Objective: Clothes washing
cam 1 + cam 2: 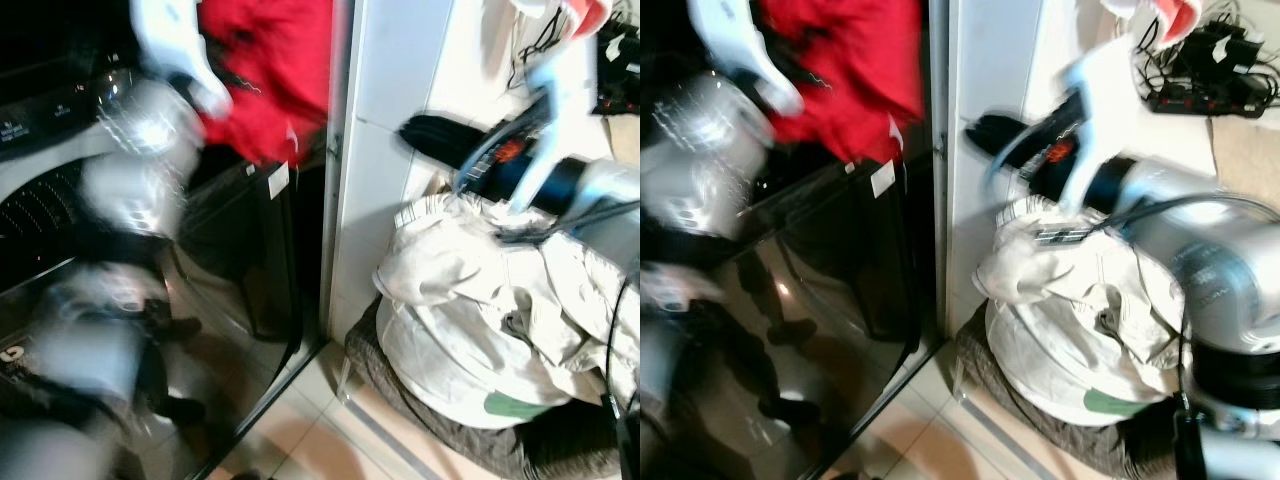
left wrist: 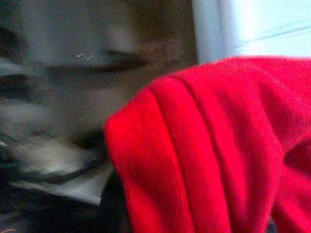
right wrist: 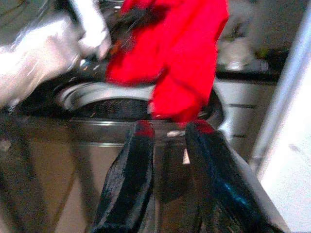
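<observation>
One red garment [image 1: 268, 70], soft, light and floppy, hangs bunched in the frame's upper left from the left gripper [image 1: 205, 95], whose fingers I cannot tell apart, best pinched at a thick fold, while the right gripper [image 3: 167, 160] stands slightly spread and empty

1. In front of us stands the dark washing machine [image 1: 60, 200]. Its round opening [image 3: 97, 97] is partly covered, because a red cloth [image 1: 270, 70] hangs over it.
2. Our left arm [image 1: 140, 180] is up beside the red cloth and takes up room there too.
3. The shiny black front of the machine faces us.
4. A white wall panel [image 1: 385, 150] stands right beside the machine.
5. A heap of pale clothes [image 1: 480, 320] is piled on a dark basket [image 1: 420, 400] on our right.
6. We see bare floor tiles [image 1: 300, 430] between the machine and the basket.
</observation>
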You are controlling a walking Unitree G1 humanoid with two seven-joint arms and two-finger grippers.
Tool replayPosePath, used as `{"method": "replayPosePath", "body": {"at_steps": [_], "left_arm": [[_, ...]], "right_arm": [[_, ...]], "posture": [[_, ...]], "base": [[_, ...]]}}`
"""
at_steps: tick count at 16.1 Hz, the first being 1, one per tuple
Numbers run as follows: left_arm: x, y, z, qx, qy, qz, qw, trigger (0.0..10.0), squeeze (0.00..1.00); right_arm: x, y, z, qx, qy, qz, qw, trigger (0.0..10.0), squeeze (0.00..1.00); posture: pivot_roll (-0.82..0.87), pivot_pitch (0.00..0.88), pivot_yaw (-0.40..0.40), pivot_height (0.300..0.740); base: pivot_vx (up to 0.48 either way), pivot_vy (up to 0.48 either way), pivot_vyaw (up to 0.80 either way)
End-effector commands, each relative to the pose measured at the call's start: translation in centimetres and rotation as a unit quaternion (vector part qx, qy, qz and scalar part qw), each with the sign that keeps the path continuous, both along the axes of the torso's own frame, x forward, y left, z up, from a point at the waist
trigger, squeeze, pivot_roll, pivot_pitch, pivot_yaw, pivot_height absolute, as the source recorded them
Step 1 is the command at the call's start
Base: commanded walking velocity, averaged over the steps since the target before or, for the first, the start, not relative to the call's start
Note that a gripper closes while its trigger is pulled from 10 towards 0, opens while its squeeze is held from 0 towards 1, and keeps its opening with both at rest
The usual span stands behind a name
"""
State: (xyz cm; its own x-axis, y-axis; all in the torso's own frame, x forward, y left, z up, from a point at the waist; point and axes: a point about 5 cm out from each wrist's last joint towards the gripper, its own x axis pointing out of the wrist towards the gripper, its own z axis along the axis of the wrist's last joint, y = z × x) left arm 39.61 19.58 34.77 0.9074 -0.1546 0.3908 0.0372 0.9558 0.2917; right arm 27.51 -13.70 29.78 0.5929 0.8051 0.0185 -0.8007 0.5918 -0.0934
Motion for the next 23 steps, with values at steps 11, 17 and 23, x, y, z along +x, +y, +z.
{"method": "replayPosePath", "body": {"at_steps": [11, 17, 23], "left_arm": [[2.0, 4.5, -8.9, 0.201, 0.304, 0.145, 0.92, 10.0, 1.0], [1.8, 5.0, -9.1, 0.224, 0.335, 0.148, 0.903, 10.0, 1.0], [2.0, 5.7, -5.2, 0.273, 0.199, 0.245, 0.909, 10.0, 0.61]], "right_arm": [[0.3, 3.8, -2.0, -0.059, -0.002, 0.002, 0.998, 10.0, 0.0], [0.6, 3.7, -2.2, -0.065, 0.003, -0.001, 0.998, 10.0, 0.0], [2.0, 2.9, -2.2, -0.064, 0.002, -0.065, 0.996, 10.0, 0.0]], "posture": [[-0.08, 0.0, 0.052, 0.74], [-0.07, 0.0, 0.044, 0.74], [-0.07, 0.0, 0.046, 0.74]], "base": [[0.0, 0.0, 0.0], [0.0, 0.0, 0.0], [0.0, 0.0, 0.0]]}}
